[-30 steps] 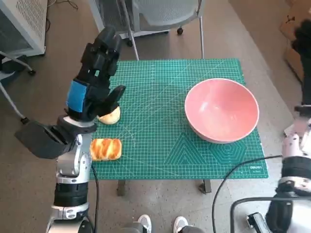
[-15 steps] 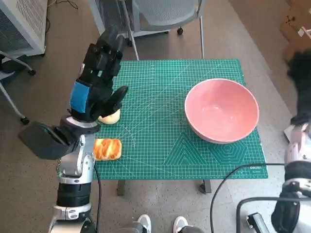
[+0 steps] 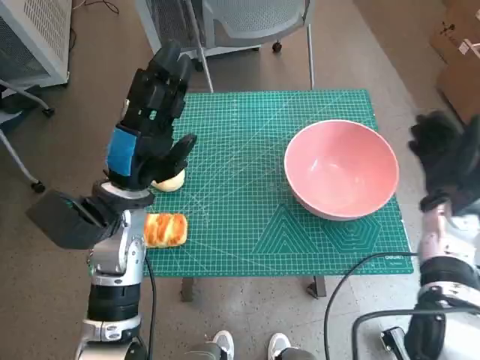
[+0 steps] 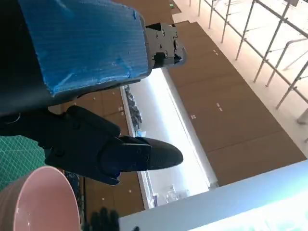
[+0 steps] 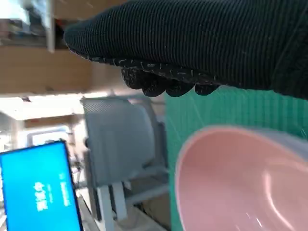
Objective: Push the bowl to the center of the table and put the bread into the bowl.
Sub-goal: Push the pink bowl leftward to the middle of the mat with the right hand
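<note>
My right hand [image 3: 442, 154] wears a black ribbed knit glove; blue tape, slightly wrinkled, covers my left hand [image 3: 146, 120], whose fingers [image 4: 125, 154] look like smooth matt black plastic. The pink bowl [image 3: 341, 169] is smooth and faintly glossy. The green cutting mat [image 3: 247, 217] is matt.

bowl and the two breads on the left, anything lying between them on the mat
Nothing. In the head view only bare green mat lies between the pink bowl and the glazed bread and round bun.

Head: steeply down over worktop [image 3: 247, 225] | Wrists: close behind each robot hand, tilted | Shared: bowl [image 3: 341, 169] in all views
</note>
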`<state>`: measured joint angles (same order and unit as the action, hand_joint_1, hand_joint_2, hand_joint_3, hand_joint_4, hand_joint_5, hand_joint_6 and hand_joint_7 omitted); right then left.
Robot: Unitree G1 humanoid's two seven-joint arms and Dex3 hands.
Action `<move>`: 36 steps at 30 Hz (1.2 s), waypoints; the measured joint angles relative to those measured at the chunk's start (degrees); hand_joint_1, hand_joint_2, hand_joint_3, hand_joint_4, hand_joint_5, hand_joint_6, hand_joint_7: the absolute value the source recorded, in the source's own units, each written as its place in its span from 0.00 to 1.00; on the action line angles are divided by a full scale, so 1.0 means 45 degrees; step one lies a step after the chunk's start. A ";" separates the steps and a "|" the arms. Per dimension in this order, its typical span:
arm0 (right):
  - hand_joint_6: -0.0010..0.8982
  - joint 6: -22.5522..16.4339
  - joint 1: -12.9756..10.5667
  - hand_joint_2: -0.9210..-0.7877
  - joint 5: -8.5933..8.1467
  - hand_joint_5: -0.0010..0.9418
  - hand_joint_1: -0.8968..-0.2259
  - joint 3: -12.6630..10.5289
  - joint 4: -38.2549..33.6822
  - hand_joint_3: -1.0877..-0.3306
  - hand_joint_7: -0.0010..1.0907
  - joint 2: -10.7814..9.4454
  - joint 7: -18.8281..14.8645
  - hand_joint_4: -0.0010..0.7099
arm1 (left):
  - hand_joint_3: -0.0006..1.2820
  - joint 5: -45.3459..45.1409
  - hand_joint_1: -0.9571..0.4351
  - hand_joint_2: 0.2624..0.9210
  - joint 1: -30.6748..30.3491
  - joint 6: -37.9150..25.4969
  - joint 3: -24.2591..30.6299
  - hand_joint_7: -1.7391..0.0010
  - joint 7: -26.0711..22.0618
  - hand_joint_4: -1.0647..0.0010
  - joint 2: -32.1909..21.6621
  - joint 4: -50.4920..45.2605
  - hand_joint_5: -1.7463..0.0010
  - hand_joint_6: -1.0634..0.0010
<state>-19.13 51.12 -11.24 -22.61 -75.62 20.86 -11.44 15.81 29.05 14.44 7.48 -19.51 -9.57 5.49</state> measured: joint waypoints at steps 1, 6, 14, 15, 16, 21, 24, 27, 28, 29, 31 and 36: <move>0.40 0.0000 0.0000 0.00 0.0007 0.01 0.46 0.0002 0.0003 0.33 0.02 -0.0128 -0.0011 0.31 | 0.27 -0.0004 0.26 1.00 -0.0033 -0.0026 0.0000 0.80 0.0029 1.00 -0.0013 -0.0042 1.00 1.00; 0.41 -0.0052 0.0004 0.00 0.0097 0.01 0.41 0.0113 0.0031 0.31 0.02 -0.0659 -0.0075 0.33 | 0.27 -0.0118 0.24 1.00 -0.0222 -0.0173 0.0000 0.79 0.0194 1.00 -0.0094 -0.0180 1.00 1.00; 0.39 -0.0235 0.0163 0.00 0.0217 0.00 0.43 0.0323 0.0064 0.29 0.01 -0.1517 -0.0490 0.32 | 0.27 -0.0419 0.23 1.00 -0.0434 -0.0339 -0.0004 0.79 0.0410 1.00 -0.0220 -0.0487 1.00 1.00; 0.39 -0.0237 0.0202 0.00 0.0228 0.00 0.43 0.0337 0.0069 0.29 0.01 -0.1599 -0.0527 0.32 | 0.27 -0.0434 0.23 1.00 -0.0455 -0.0360 -0.0004 0.79 0.0436 1.00 -0.0227 -0.0526 1.00 1.00; 0.39 -0.0238 0.0246 0.00 0.0246 0.00 0.44 0.0355 0.0075 0.29 0.01 -0.1692 -0.0574 0.31 | 0.27 -0.0444 0.23 1.00 -0.0480 -0.0378 -0.0003 0.79 0.0454 1.00 -0.0238 -0.0554 1.00 1.00; 0.39 -0.0241 0.0494 0.00 0.0338 0.01 0.44 0.0515 0.0097 0.29 0.01 -0.2016 -0.0654 0.33 | 0.27 -0.0471 0.23 1.00 -0.0659 -0.0458 0.0002 0.80 0.0533 1.00 -0.0273 -0.0722 1.00 1.00; 0.39 -0.0241 0.0619 0.00 0.0478 0.01 0.43 0.0612 0.0111 0.31 0.01 -0.2179 -0.0648 0.33 | 0.27 -0.0473 0.23 1.00 -0.0795 -0.0496 0.0011 0.80 0.0575 1.00 -0.0287 -0.0899 1.00 1.00; 0.39 -0.0241 0.0734 0.00 0.0559 0.01 0.43 0.0685 0.0112 0.31 0.01 -0.2305 -0.0640 0.34 | 0.27 -0.0488 0.23 1.00 -0.0883 -0.0520 0.0023 0.80 0.0626 1.00 -0.0301 -0.1019 1.00 1.00; 0.39 -0.0241 0.0771 0.00 0.0565 0.01 0.43 0.0695 0.0112 0.31 0.01 -0.2343 -0.0640 0.34 | 0.27 -0.0496 0.22 1.00 -0.0906 -0.0520 0.0031 0.80 0.0646 1.00 -0.0306 -0.1038 1.00 1.00; 0.39 -0.0241 0.0808 0.00 0.0567 0.01 0.43 0.0707 0.0114 0.31 0.01 -0.2376 -0.0640 0.34 | 0.26 -0.0497 0.22 1.00 -0.0929 -0.0519 0.0040 0.80 0.0664 1.00 -0.0313 -0.1047 1.00 1.00; 0.39 -0.0241 0.0889 0.00 0.0571 0.01 0.44 0.0737 0.0116 0.31 0.01 -0.2435 -0.0639 0.34 | 0.26 -0.0510 0.22 1.00 -0.0975 -0.0519 0.0062 0.80 0.0697 1.00 -0.0331 -0.1048 1.00 1.00; 0.39 -0.0237 0.1082 0.00 0.0576 0.01 0.48 0.0801 0.0136 0.28 0.01 -0.2570 -0.0588 0.34 | 0.26 -0.0580 0.21 1.00 -0.1115 -0.0500 0.0093 0.79 0.0812 0.99 -0.0370 -0.1049 1.00 1.00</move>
<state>-20.20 55.98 -8.65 -19.00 -75.01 9.29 -14.08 13.21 24.04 12.19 7.90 -15.86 -11.24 0.77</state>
